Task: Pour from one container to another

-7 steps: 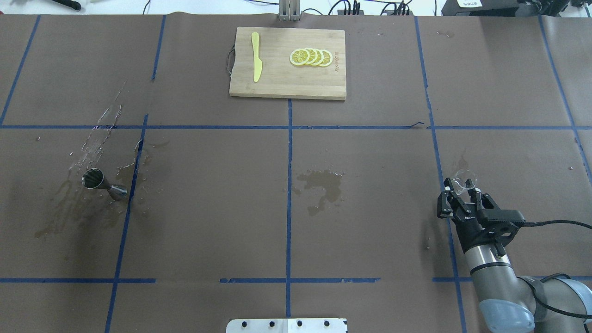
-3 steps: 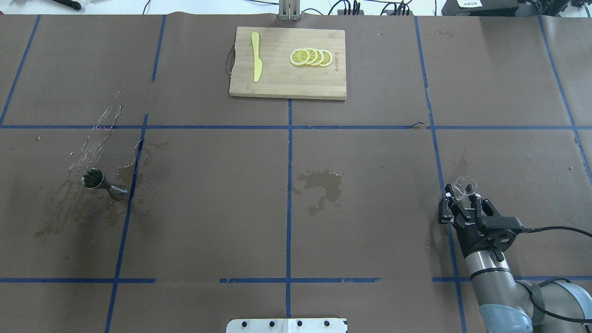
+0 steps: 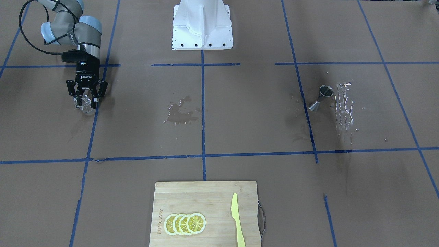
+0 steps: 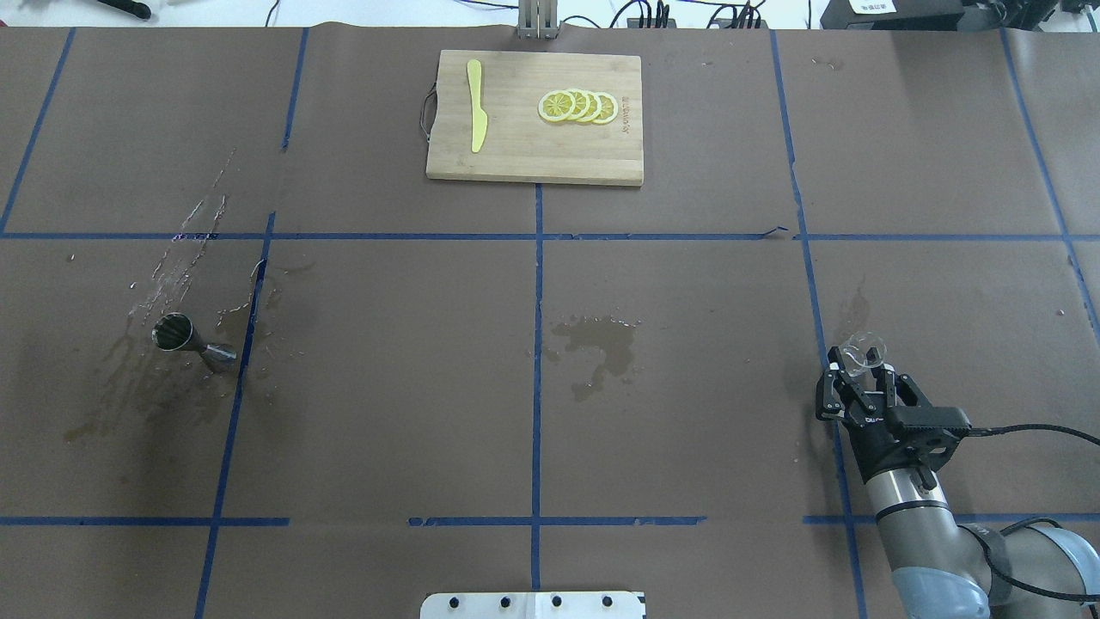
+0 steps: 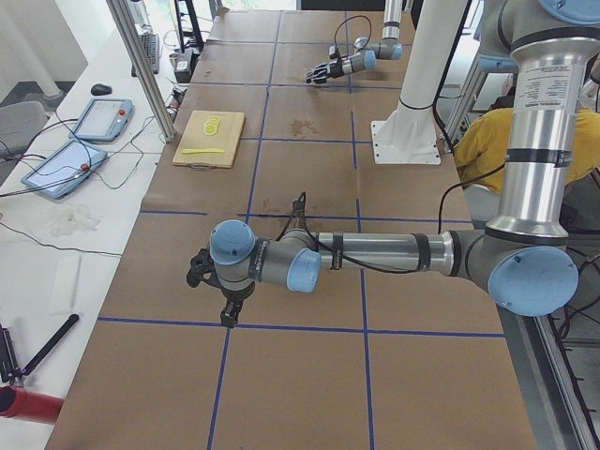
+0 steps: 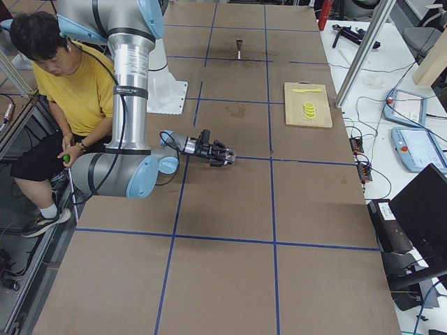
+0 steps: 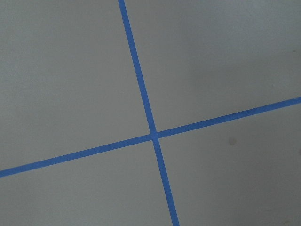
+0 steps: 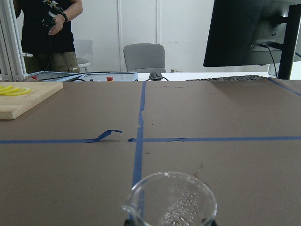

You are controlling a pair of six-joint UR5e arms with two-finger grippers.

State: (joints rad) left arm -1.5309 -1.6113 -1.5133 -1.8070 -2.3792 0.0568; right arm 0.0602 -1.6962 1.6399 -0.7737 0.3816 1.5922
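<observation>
The clear tumbler (image 4: 862,350) stands upright between the fingers of my right gripper (image 4: 862,364), which is shut on it low over the table's right side. The front-facing view shows the tumbler (image 3: 85,104) under the gripper (image 3: 85,98), and the right wrist view shows its rim and spout (image 8: 170,200) at the bottom edge. Far off on the left side, the steel jigger (image 4: 194,341) stands upright on wet paper (image 3: 320,97). My left gripper (image 5: 228,314) appears only in the exterior left view, pointing down at a tape cross; it is open.
A wooden cutting board (image 4: 524,155) at the far middle carries lemon slices (image 4: 577,107) and a yellow knife (image 4: 475,105). Wet stains lie at the table's centre (image 4: 597,344) and around the jigger. A seated person (image 6: 66,84) is beside the robot base.
My right gripper has drawn back a little toward the robot's side, carrying the tumbler with it. The jigger has not moved.
</observation>
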